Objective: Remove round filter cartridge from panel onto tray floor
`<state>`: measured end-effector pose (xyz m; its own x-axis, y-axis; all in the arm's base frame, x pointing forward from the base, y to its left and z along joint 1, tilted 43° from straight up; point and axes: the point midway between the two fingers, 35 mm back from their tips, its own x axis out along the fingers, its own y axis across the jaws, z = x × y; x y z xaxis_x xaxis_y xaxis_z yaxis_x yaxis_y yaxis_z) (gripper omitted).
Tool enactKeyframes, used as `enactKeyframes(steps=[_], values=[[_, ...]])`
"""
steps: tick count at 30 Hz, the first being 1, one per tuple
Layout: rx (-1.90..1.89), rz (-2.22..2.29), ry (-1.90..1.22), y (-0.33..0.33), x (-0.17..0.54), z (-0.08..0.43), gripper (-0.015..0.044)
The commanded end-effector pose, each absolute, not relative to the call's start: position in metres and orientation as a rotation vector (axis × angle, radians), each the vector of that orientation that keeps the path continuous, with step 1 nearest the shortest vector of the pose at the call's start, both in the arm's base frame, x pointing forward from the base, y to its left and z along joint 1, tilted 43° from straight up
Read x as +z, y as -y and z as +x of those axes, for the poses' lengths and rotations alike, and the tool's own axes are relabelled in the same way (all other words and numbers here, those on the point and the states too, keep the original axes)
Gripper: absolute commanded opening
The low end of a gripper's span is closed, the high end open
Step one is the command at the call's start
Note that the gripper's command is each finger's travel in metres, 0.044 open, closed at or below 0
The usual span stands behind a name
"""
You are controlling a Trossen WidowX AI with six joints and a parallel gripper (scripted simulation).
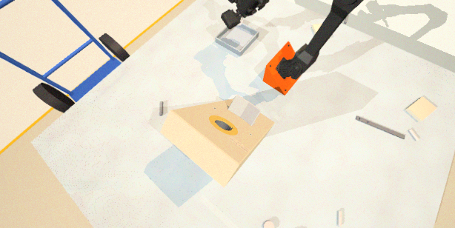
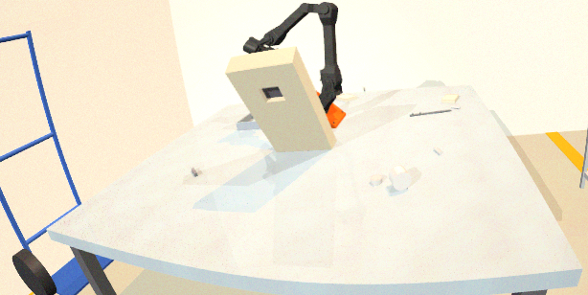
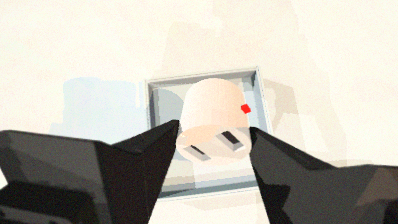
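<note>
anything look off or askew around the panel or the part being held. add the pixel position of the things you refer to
Nothing looks damaged or spilled. The panel (image 1: 200,106) (image 2: 292,122) leans in the exterior view, but that may be its design. The cartridge (image 3: 215,107) sits between the gripper's fingers, with no visible damage. The red mark (image 3: 245,108) on its side could be just a marker.
</note>
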<state>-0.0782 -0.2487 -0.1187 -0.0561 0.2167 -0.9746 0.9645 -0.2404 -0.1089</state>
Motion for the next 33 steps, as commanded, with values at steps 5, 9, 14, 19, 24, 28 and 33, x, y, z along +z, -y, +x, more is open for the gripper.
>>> enactKeyframes(steps=[5,9,14,19,24,28,33], values=[[-1.364,1.525,-1.302,0.221,-0.150,-0.077,0.0000],[-1.364,1.525,-1.303,0.205,-0.166,-0.075,0.0000],[-1.364,1.525,-1.303,0.198,-0.171,-0.074,0.0000],[-1.355,1.540,-1.308,0.200,-0.167,-0.073,0.0131],[-1.355,1.540,-1.308,0.200,-0.167,-0.073,0.0263],[-1.355,1.540,-1.308,0.200,-0.167,-0.073,0.0368],[-1.355,1.540,-1.308,0.200,-0.167,-0.073,0.0440]])
